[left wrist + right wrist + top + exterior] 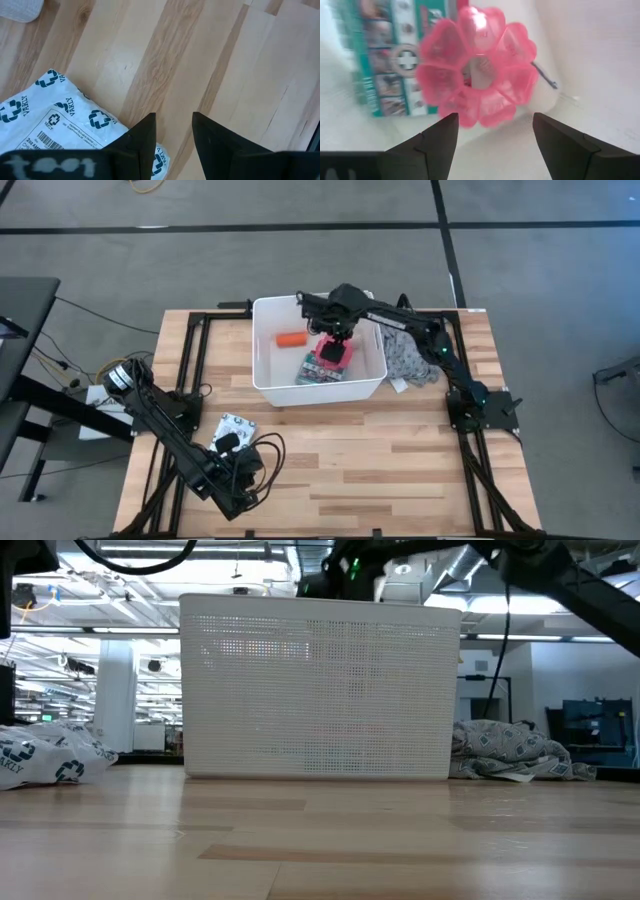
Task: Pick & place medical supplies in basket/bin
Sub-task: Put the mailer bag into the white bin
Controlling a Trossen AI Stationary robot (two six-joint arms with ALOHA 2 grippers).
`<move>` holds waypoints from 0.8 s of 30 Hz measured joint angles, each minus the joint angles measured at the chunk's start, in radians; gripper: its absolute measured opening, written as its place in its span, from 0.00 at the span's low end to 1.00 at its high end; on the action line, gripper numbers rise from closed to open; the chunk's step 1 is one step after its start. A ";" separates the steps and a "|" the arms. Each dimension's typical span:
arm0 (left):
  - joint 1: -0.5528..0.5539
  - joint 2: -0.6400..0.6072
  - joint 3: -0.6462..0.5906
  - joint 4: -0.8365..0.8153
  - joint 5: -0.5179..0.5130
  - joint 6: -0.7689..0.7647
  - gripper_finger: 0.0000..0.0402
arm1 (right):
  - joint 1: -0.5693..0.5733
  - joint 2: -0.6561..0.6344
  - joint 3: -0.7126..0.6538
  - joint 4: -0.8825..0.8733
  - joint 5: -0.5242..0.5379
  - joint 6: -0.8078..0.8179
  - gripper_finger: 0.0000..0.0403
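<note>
Right gripper point(492, 132) hangs spread open just above the pink flower-shaped piece point(477, 65) inside the tub point(268, 385), nothing grasped.

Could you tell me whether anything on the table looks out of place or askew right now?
Mostly tidy. The grey patterned cloth lies crumpled against the white bin, partly under the right arm. The white packet lies outside the bin, beside the open left gripper. The open right gripper hangs over the pink flower-shaped case inside.
</note>
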 joint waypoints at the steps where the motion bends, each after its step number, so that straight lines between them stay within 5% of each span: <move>1: 0.000 0.000 0.000 0.002 0.000 0.000 0.29 | 0.002 -0.025 0.000 0.000 -0.005 0.000 0.62; 12: 0.000 0.000 0.000 0.005 0.000 0.011 0.29 | 0.144 -0.409 0.001 0.000 -0.107 0.191 0.62; 21: 0.000 0.000 0.000 0.005 0.000 0.013 0.29 | 0.491 -0.632 0.001 0.000 -0.105 0.263 0.62; 24: -0.003 -0.002 0.000 0.051 0.103 0.192 0.29 | 0.609 -0.668 0.001 0.000 -0.078 0.263 0.62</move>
